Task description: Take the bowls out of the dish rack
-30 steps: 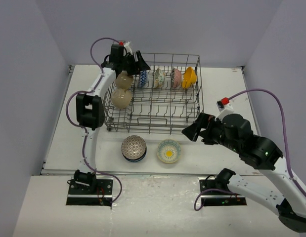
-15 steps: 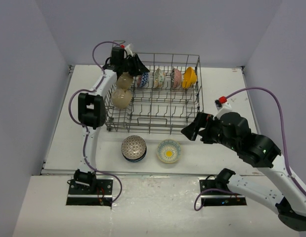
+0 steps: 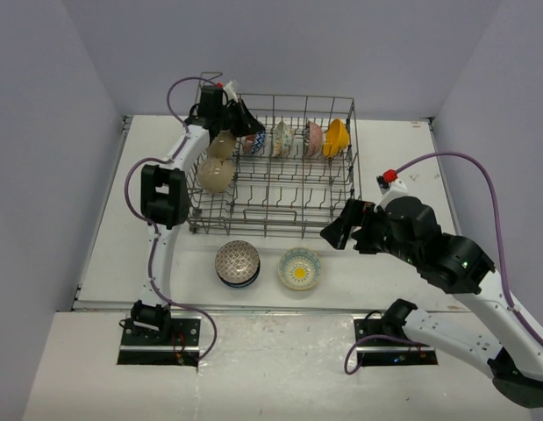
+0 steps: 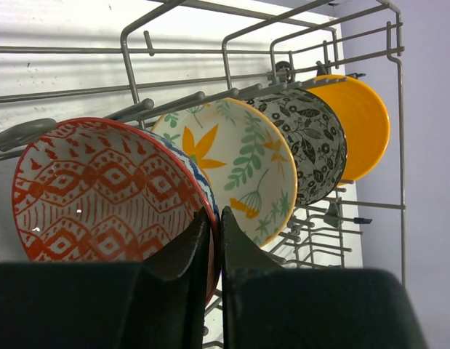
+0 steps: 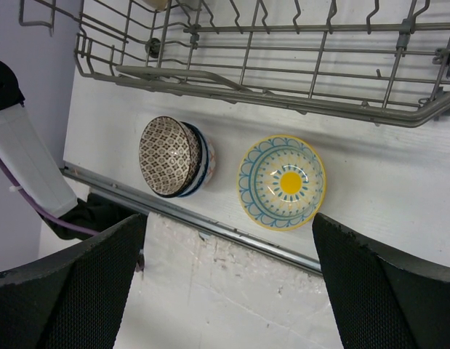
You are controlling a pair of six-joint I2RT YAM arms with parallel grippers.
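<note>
Left claw (image 4: 216,218) sits at the far left end of the dish rack (image 3: 275,231). A second ago its jaws stood wide over the back row; now they have drawn nearly together, with the rim of the red-patterned bowl (image 4: 101,193) pinched between them. One finger lies inside the bowl and the other against its outer wall.

The bowl stands on edge in the tines and is not yet lifted. Next in the same row, in order: floral bowl (image 4: 239,167), black-leaf bowl (image 4: 319,138), orange bowl (image 4: 359,123). Two beige bowls (image 3: 216,174) stand in the left column of the rack.

Right claw (image 3: 334,234) hangs over the table (image 3: 385,149) in front of the rack, jaws wide apart and empty; little change there.

Already out on the table: stacked dark-patterned bowls (image 3: 237,261) and, just beside them, a yellow-centred bowl (image 3: 299,267).

Judgement: the grasp looks made, so a lift clear of the tines comes next. The floral bowl stands close alongside and could be knocked. Most bowls remain racked.
</note>
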